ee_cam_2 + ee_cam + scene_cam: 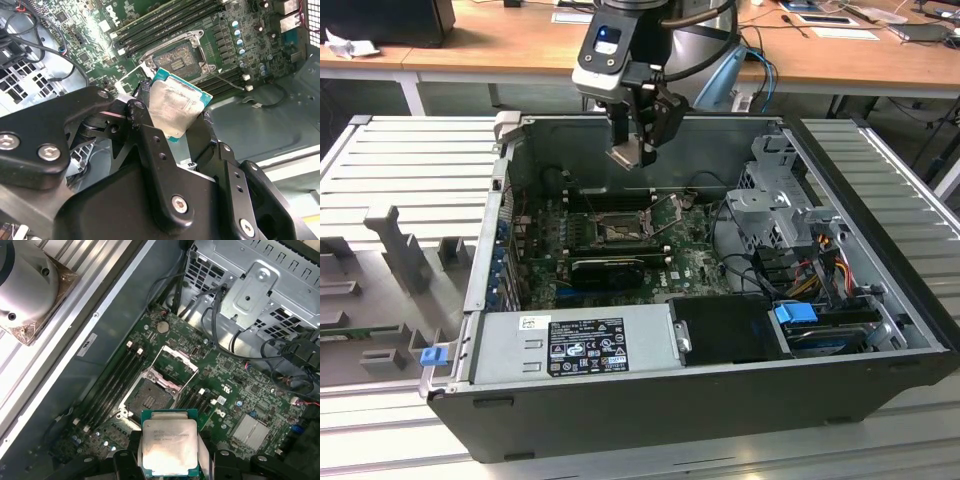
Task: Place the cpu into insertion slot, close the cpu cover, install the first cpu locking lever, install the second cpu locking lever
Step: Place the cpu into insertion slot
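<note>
Fingers (145, 120) of the gripper (638, 155) are clenched on opposite edges of the cpu (175, 107), its silver top showing in both wrist views. It hangs in the air above the open case (720, 400), apart from the slot (149, 399), which lies bare on the motherboard (230, 385), its cover (178, 364) swung open
</note>
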You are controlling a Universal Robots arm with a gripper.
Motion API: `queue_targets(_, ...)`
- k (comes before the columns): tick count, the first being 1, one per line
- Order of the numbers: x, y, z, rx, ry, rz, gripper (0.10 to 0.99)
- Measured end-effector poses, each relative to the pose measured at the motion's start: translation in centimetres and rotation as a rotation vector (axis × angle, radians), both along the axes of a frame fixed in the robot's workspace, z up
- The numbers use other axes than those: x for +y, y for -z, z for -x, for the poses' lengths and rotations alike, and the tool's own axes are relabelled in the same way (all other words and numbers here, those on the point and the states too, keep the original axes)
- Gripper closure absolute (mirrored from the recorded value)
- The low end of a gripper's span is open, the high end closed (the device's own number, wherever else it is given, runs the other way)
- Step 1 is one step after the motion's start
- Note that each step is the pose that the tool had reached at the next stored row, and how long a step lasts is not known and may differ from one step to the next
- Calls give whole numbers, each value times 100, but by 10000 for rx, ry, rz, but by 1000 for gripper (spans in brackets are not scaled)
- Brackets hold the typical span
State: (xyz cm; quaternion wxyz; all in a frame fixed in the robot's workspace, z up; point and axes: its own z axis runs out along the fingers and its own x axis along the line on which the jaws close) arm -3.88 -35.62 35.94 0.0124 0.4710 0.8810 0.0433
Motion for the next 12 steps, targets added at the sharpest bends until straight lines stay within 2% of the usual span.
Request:
queue_targets(3, 0, 3, 0, -1, 111, 0, 557)
queue_targets(5, 0, 7, 1, -1, 421, -2, 557)
queue_targets(8, 0, 15, 0, -1, 1273, -1, 557)
queue_targets(12, 0, 25, 0, 0, 1987, 0, 557)
